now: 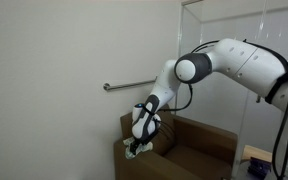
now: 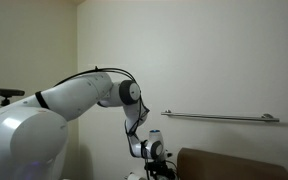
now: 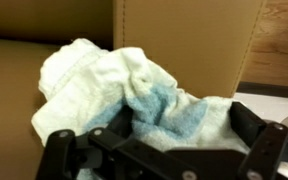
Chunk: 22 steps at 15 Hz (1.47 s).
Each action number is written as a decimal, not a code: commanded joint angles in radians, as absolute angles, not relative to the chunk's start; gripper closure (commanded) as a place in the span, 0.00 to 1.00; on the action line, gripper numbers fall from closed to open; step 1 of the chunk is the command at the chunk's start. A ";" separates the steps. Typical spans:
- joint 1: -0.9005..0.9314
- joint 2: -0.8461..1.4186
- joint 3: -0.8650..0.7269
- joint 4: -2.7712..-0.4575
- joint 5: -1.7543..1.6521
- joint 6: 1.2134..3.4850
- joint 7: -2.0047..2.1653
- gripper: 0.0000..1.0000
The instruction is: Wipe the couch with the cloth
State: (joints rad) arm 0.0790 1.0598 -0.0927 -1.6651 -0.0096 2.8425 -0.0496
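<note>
Gripper [image 3: 164, 140], wrist view: your fingers [image 3: 59, 150] stand wide apart, near full spread. The cloth [image 3: 134, 85], white with a blue patch, is bunched in the gap between them and spills out ahead of the fingertips. Whether the pads actually press on it cannot be told; nothing looks pinched.

The cloth lies on the brown couch [image 3: 9, 95], over the flat top of its tan armrest.

In an exterior view you have the arm bent down so the gripper [image 1: 136, 146] sits at the couch's near armrest [image 1: 134, 158], with a bit of white cloth [image 1: 131, 153] showing under it. Couch seat and back [image 1: 199, 140] run off to one side.

A wall handrail [image 1: 129, 86] is above the couch, well apart from the arm.
</note>
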 commanded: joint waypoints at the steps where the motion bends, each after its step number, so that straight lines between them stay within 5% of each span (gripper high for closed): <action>1: 0.112 1.086 -0.129 -1.634 -0.042 2.844 0.007 0.26; 12: 0.052 1.075 -0.057 -1.577 -0.032 2.624 -0.052 0.92; 22: -0.123 1.068 0.088 -1.583 0.022 2.356 -0.225 0.94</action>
